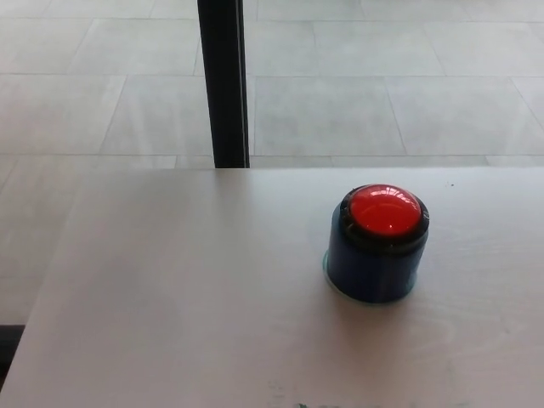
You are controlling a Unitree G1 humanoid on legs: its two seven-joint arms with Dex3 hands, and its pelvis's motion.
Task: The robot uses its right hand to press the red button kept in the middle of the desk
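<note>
Neither of my hands shows yet, so I cannot tell how my right one is set. The red button (385, 210) sits on its blue base (371, 268), right of the desk's (170, 297) middle — I should come straight down on the dome's centre.

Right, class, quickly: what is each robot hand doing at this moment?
Left hand: not in view.
Right hand: not in view; nothing touches the red button, which sits on its blue base on the desk.

light: soft, even | glare: red button (385, 211) dome | focus: slightly soft
</note>
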